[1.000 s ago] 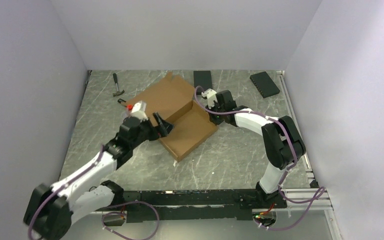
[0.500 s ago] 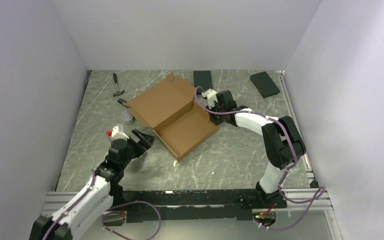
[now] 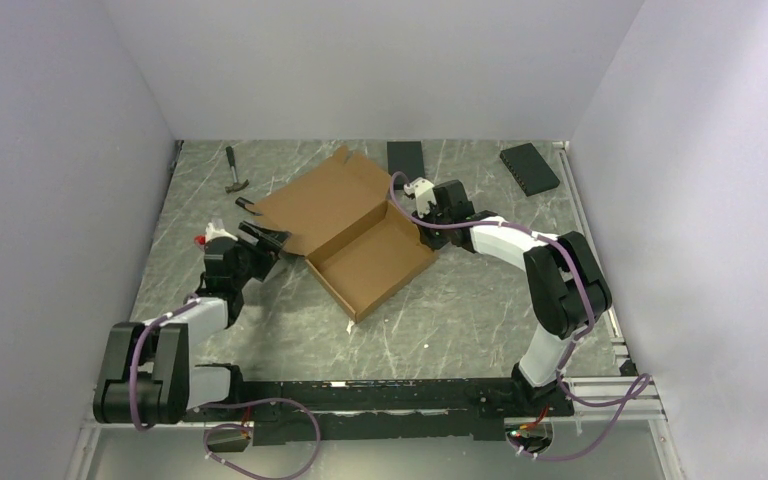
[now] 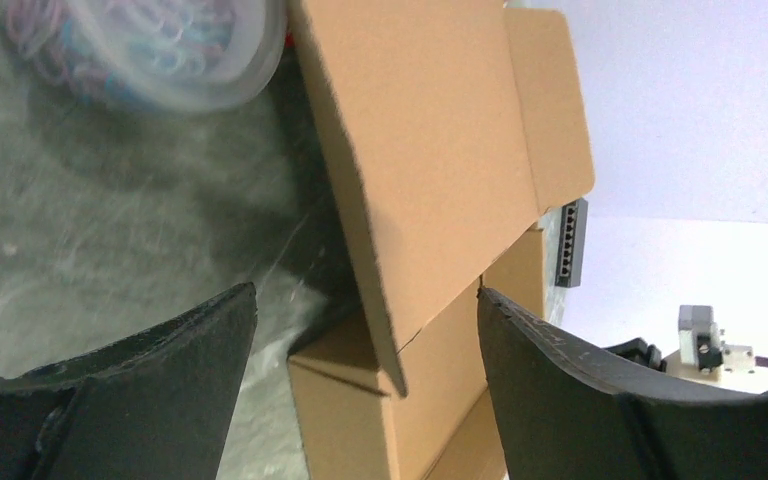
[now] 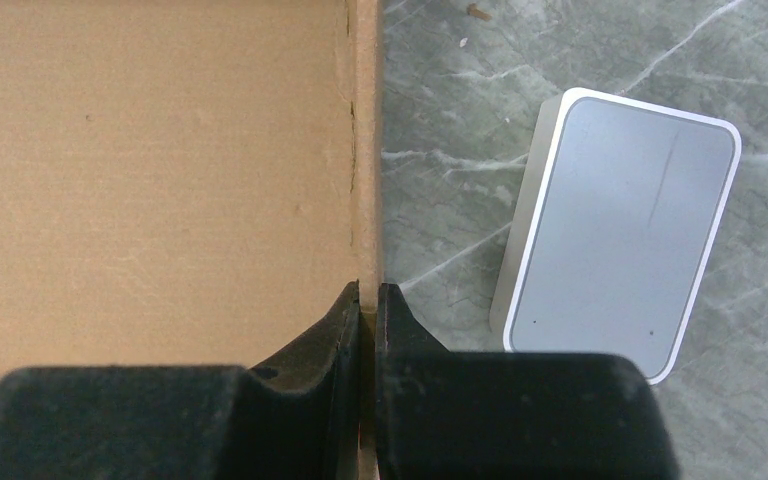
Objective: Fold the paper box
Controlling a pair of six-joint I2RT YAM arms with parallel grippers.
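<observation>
The paper box [image 3: 368, 262] is brown cardboard, a shallow tray with its lid [image 3: 322, 198] raised and leaning back left. My right gripper [image 3: 410, 210] is shut on the tray's far right wall, and its wrist view shows the fingers [image 5: 368, 292] pinching the wall edge of the box [image 5: 160, 170]. My left gripper [image 3: 268, 238] is open and empty, low over the table at the box's left corner. In the left wrist view the box corner and lid edge [image 4: 430, 200] stand between the spread fingers [image 4: 160, 380].
A translucent container of coloured bits [image 4: 160, 50] lies just beside the left gripper. A small grey-white case [image 5: 620, 230] lies right of the gripped wall. A hammer [image 3: 235, 172] and two black slabs [image 3: 406, 158] [image 3: 530, 168] lie at the back.
My left arm has pulled away from the box, drawn back to the left, and now points at the box's left corner. The lid has stayed up. The right arm has not moved.
</observation>
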